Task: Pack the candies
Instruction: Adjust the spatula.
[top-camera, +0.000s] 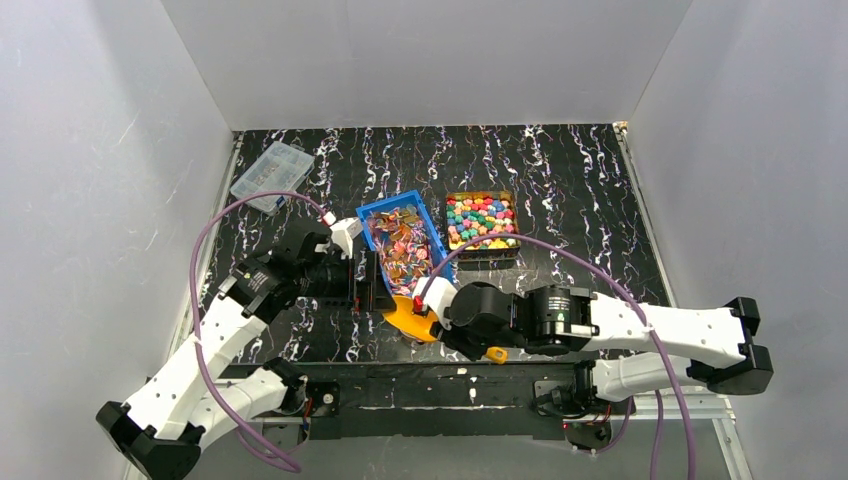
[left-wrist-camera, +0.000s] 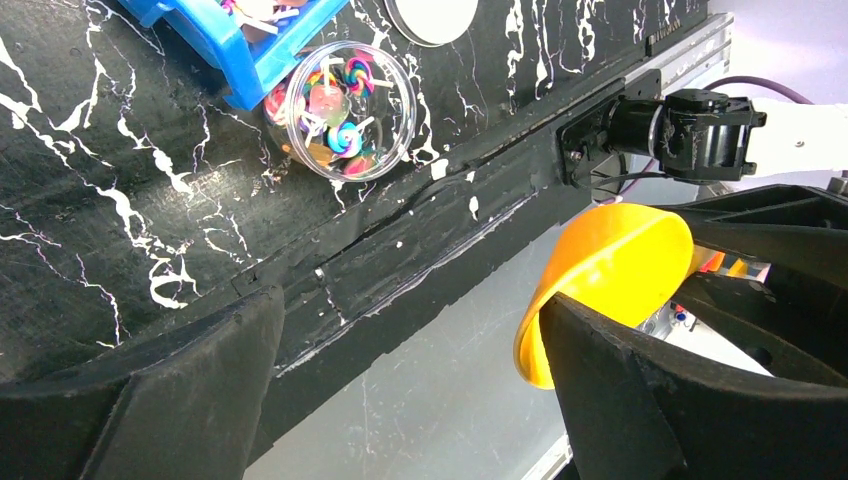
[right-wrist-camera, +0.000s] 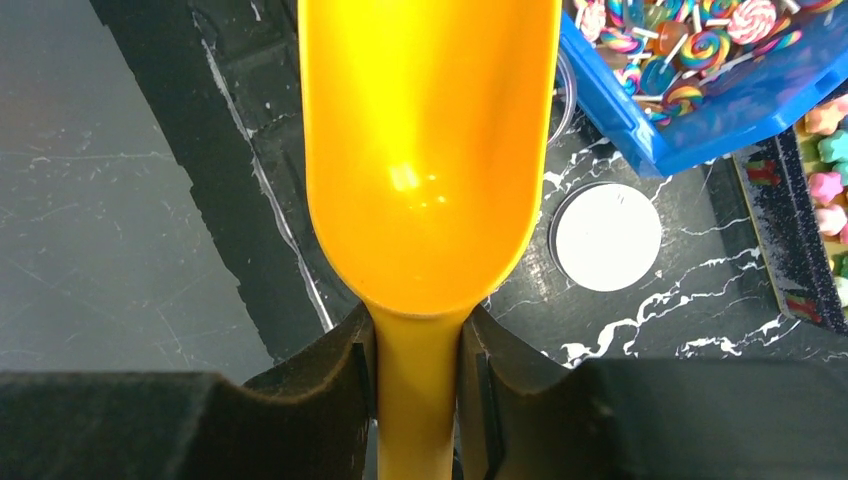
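A black, white-veined table (top-camera: 580, 180) sits inside plain white walls, and both arms reach in from its near edge at the bottom of the top view. Nearest, the right gripper (right-wrist-camera: 418, 345) comes in low from the right, forearm almost level, its jaws narrowed onto the handle of an orange scoop (right-wrist-camera: 430, 150). The scoop's bowl is empty and hangs over the table just in front of the blue bin. The left gripper (left-wrist-camera: 420, 400) bends in from the left with its jaws spread wide, holding nothing. Just beyond it is a clear round tub (left-wrist-camera: 340, 98) with a few swirl sweets inside, touching the corner of the blue bin (right-wrist-camera: 700, 105). A white lid (right-wrist-camera: 607, 237) lies flat close by. Most of the candies (top-camera: 405, 248) are in that bin at frame centre. More bright rounded ones fill a dark tray (top-camera: 480, 193) just to its right, and a clear compartment box (top-camera: 272, 174) sits far off at upper left. This looks like the scooping stage, with the tub only partly filled. The next move likely calls for closing the left gripper on the scoop, then digging into the bin and tipping over the tub without spilling.
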